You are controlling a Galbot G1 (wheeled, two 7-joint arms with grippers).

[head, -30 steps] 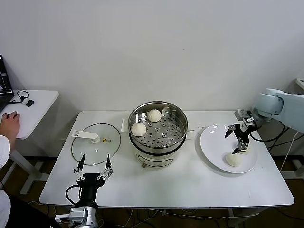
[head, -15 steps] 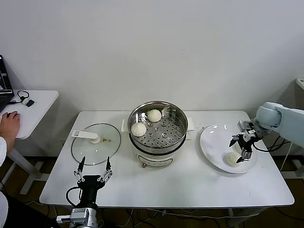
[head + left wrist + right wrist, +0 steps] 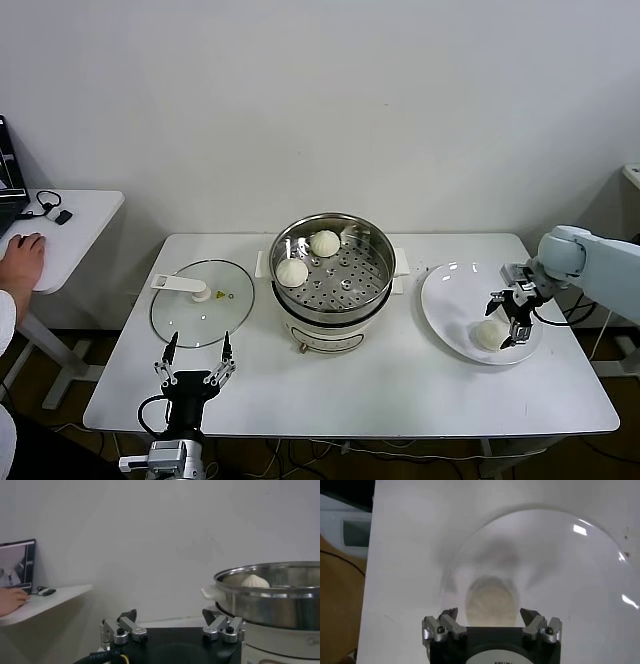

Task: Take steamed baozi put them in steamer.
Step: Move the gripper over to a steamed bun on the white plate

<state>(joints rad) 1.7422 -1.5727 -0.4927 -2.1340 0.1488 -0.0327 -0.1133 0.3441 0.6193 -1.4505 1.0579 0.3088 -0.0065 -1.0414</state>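
Observation:
The steamer (image 3: 372,290) stands mid-table with two steamed baozi on its perforated tray, one at the back (image 3: 324,243) and one on the left (image 3: 292,272). A third baozi (image 3: 489,334) lies on the white plate (image 3: 445,300) at the right. My right gripper (image 3: 511,320) hangs open low over the plate, just right of that bun. In the right wrist view the baozi (image 3: 491,601) sits between the spread fingertips of the gripper (image 3: 490,614), above the plate (image 3: 560,555). My left gripper (image 3: 196,350) is open and parked at the front left; its wrist view shows the gripper (image 3: 170,616) empty, the steamer (image 3: 280,597) and a bun (image 3: 255,581).
A glass lid (image 3: 200,303) lies flat left of the steamer. A small side table (image 3: 75,225) stands further left with a person's hand (image 3: 20,260) resting on it. The plate sits near the table's right edge.
My right gripper has come down and slightly right, from above the plate to low beside the baozi, still open. The left arm has barely moved.

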